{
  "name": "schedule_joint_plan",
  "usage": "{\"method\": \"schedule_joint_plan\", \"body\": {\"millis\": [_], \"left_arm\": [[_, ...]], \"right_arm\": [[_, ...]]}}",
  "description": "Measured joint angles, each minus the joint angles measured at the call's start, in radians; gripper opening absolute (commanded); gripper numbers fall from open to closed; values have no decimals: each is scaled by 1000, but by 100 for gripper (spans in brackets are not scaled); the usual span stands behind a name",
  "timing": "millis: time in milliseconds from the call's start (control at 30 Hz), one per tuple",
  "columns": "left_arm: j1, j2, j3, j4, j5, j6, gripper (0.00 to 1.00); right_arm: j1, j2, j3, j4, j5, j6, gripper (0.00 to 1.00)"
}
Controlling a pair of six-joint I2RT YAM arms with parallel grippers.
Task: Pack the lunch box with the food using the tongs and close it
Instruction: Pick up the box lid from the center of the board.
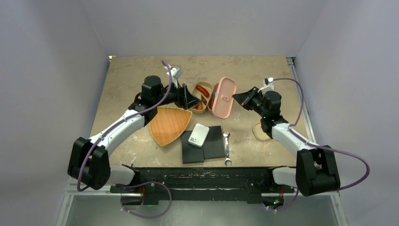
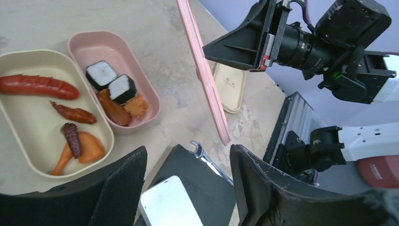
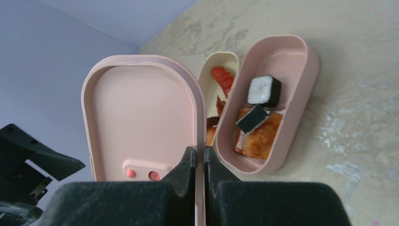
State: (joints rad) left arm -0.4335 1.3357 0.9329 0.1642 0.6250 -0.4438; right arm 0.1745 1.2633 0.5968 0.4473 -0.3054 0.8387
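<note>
The lunch box stands open as two tubs side by side. The cream tub (image 2: 28, 117) holds a red sausage (image 2: 37, 86) and orange and brown pieces. The pink tub (image 2: 94, 47) holds two black-and-white rolls (image 2: 101, 73) and fried food. My right gripper (image 3: 199, 153) is shut on the edge of the pink lid (image 3: 141, 108), holding it upright on edge just right of the pink tub (image 3: 291, 70). My left gripper (image 2: 188, 155) hangs open and empty near the cream tub, left of the lid (image 2: 207, 80). The tongs are out of view.
A cream lid (image 1: 261, 132) lies flat on the table to the right. A woven fan-shaped tray (image 1: 169, 125) sits under the left arm. Two black blocks (image 1: 214, 143), a white device (image 1: 198, 135) and a silver wrench (image 1: 227, 148) lie near the front.
</note>
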Motion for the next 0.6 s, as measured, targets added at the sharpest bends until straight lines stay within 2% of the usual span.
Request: {"method": "schedule_joint_plan", "body": {"millis": [233, 333, 433, 600], "left_arm": [[-42, 66, -2, 55, 65, -35, 63], [-82, 84, -4, 60, 76, -36, 57], [-112, 107, -4, 60, 82, -41, 33], [-133, 145, -4, 51, 75, -43, 8]], "right_arm": [[76, 0, 0, 70, 6, 5, 0], [105, 1, 0, 71, 28, 7, 0], [122, 6, 0, 77, 45, 14, 0], [140, 24, 0, 86, 77, 18, 0]]}}
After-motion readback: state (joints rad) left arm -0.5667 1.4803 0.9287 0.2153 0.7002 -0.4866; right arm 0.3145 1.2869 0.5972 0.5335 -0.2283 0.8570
